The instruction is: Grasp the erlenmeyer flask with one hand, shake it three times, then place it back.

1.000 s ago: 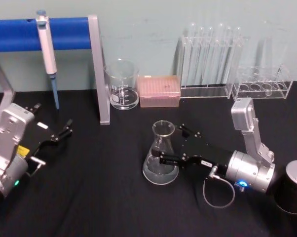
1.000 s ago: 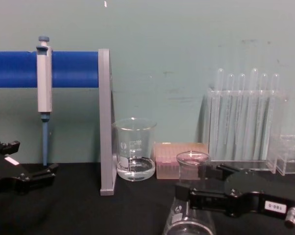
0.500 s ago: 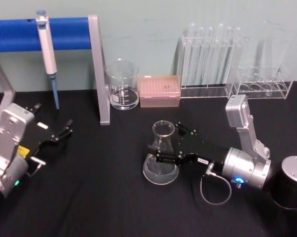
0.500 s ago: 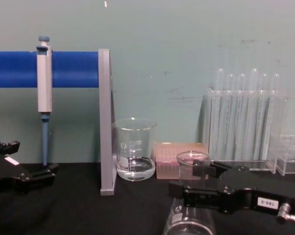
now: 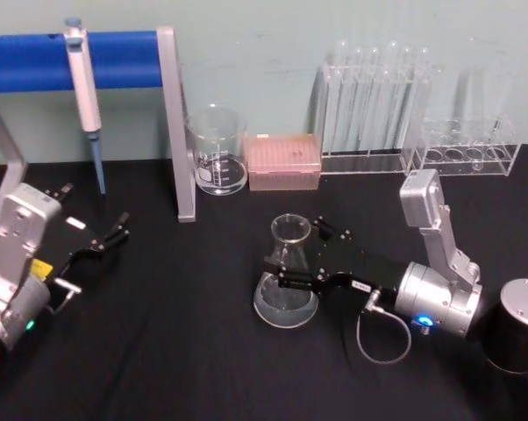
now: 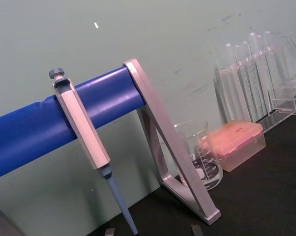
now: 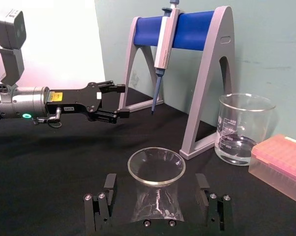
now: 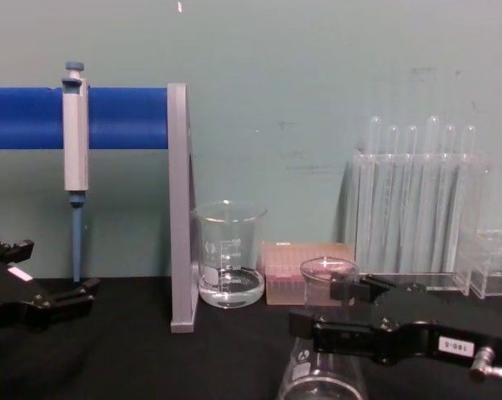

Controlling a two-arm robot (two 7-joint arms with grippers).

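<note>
A black counter (image 5: pixel 159 351) fronts a pale green wall. Head view: the flask (image 5: pixel 286 303) stands upright at centre, its neck between the right pincer's (image 5: pixel 301 256) fingers; the left pincer (image 5: pixel 115 233) rests at left, fingers apart. Right wrist view: the right pincer is wide, a gap between each finger and the glass. Chest view: it straddles the neck just below the rim.

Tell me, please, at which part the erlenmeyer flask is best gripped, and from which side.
Probably the narrow neck, just under the flared rim, coming in level from the robot's right. The erlenmeyer flask stands upright, and the rim would likely stop it sliding down between the fingers. The right gripper brackets the neck there, fingers open. The left gripper idles far to the left.
</note>
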